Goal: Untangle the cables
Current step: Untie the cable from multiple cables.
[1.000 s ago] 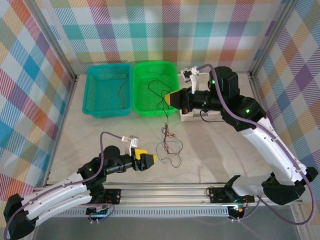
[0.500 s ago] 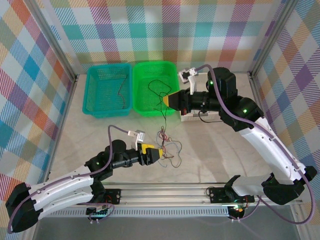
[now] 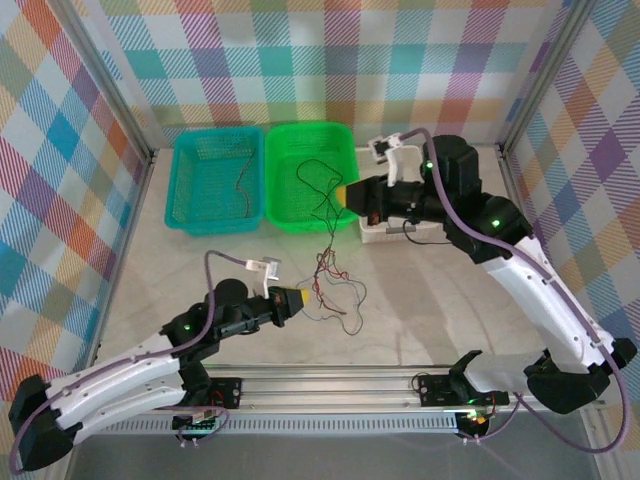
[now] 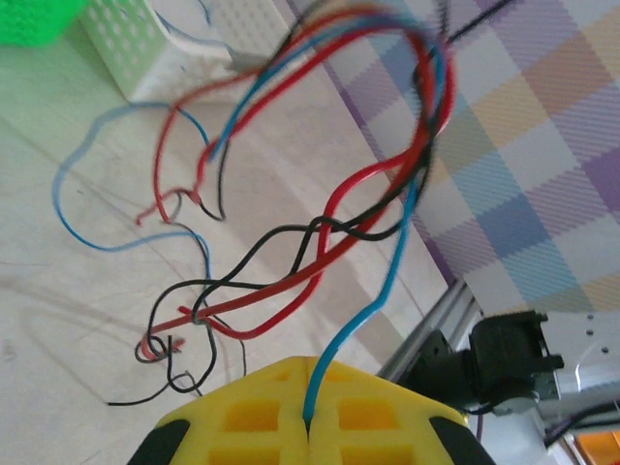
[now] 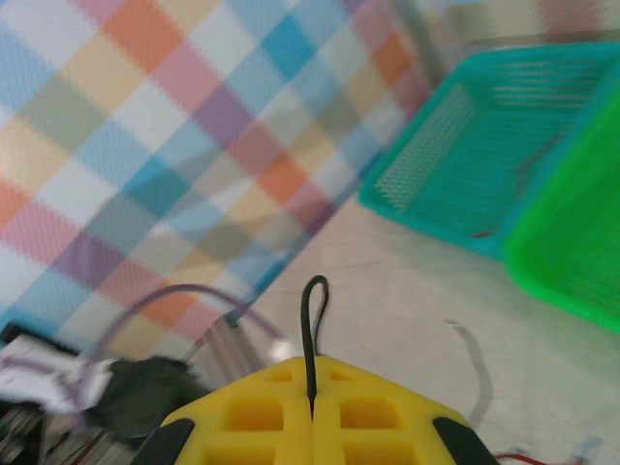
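Tightly, left pincer grips blue cable; right pincer grips black cable.

The cables, thin red, black and blue wires, hang looped and knotted in a loose tangle above the middle of the worktop, nearer its front edge. Black strands rise from it toward the far edge.

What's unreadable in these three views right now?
- Top view: the cables are too thin to trace their crossings.
- Left wrist: their loops blur and run off the top edge; the blue cable has its end hidden inside the left claw.
- Right wrist: the black cable drops into the right claw; the rest is hidden.
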You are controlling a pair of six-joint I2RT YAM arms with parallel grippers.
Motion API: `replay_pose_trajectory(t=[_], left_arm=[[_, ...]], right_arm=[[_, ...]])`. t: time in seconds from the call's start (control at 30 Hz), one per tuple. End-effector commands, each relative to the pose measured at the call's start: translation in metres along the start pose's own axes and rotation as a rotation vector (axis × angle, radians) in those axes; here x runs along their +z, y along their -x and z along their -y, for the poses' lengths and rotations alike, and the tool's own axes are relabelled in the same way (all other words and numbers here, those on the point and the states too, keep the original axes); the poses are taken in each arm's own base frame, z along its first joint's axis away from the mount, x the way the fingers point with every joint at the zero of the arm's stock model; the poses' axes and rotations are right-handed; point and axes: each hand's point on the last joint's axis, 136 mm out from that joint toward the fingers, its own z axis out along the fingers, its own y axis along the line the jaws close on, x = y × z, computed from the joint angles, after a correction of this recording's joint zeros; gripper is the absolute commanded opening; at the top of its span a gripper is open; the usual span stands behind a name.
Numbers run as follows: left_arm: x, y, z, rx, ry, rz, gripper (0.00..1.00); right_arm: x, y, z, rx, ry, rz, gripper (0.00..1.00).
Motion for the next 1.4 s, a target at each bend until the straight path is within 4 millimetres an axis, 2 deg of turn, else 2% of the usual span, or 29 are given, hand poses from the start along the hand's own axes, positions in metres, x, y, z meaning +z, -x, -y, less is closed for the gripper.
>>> replay_pose_trajectory(t=[0.0, 0.07, 0.17, 0.33, 0.43, 0.7, 0.87, 1.07, 1.2, 1.37], left_arm=[[-0.039, 0.032, -0.013, -0.027, 0.148, 0.101, 0.00], [-0.063, 0.037, -0.025, -0.039, 0.245, 0.105, 0.00], [-0.094, 0.048, -0.032, -0.029, 0.338, 0.117, 0.00], [-0.133, 0.061, -0.038, 0.030, 0.480, 0.118, 0.00], [-0.154, 0.068, -0.039, 0.060, 0.536, 0.134, 0.00], [-0.198, 0.089, -0.041, 0.129, 0.673, 0.202, 0.00], [-0.238, 0.109, -0.035, 0.149, 0.739, 0.304, 0.00], [-0.272, 0.137, -0.009, 0.201, 0.712, 0.398, 0.00], [-0.275, 0.152, 0.011, 0.237, 0.664, 0.407, 0.00], [-0.299, 0.177, 0.032, 0.287, 0.667, 0.481, 0.00]], right_arm=[[-0.037, 0.015, 0.049, 0.141, -0.154, 0.119, 0.00], [-0.059, 0.018, 0.086, 0.222, -0.246, 0.179, 0.00], [-0.079, 0.015, 0.120, 0.319, -0.315, 0.225, 0.00], [-0.105, 0.005, 0.164, 0.426, -0.426, 0.288, 0.00], [-0.121, -0.002, 0.183, 0.484, -0.482, 0.327, 0.00], [-0.148, -0.019, 0.206, 0.484, -0.661, 0.370, 0.00], [-0.163, -0.036, 0.225, 0.462, -0.821, 0.343, 0.00], [-0.161, -0.055, 0.240, 0.477, -0.863, 0.304, 0.00], [-0.161, -0.061, 0.245, 0.473, -0.884, 0.295, 0.00], [-0.168, -0.071, 0.256, 0.479, -0.956, 0.279, 0.00]])
